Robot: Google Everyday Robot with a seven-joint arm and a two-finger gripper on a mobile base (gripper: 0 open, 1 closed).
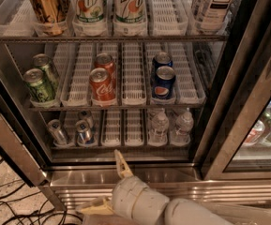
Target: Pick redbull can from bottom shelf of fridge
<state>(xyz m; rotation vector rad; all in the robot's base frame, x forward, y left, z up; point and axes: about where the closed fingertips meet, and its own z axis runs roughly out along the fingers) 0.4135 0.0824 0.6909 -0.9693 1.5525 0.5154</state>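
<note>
The fridge [182,176] stands open with its wire racks in view. On the bottom shelf [124,129], slim silver redbull cans stand in the left lanes: one at the far left [57,131], one beside it [83,131], and one behind [86,117]. My gripper [108,184] is open and empty. It hangs below the fridge sill, in front of and below the shelf, to the right of the cans. One pale finger [121,163] points up at the sill; the other [94,206] lies low to the left.
Small water bottles [159,125] stand at the right of the bottom shelf. The rack above holds green cans [38,85], red cola cans [101,84] and blue Pepsi cans [163,81]. The dark door edge [229,97] stands at the right. Cables [13,205] lie on the floor at left.
</note>
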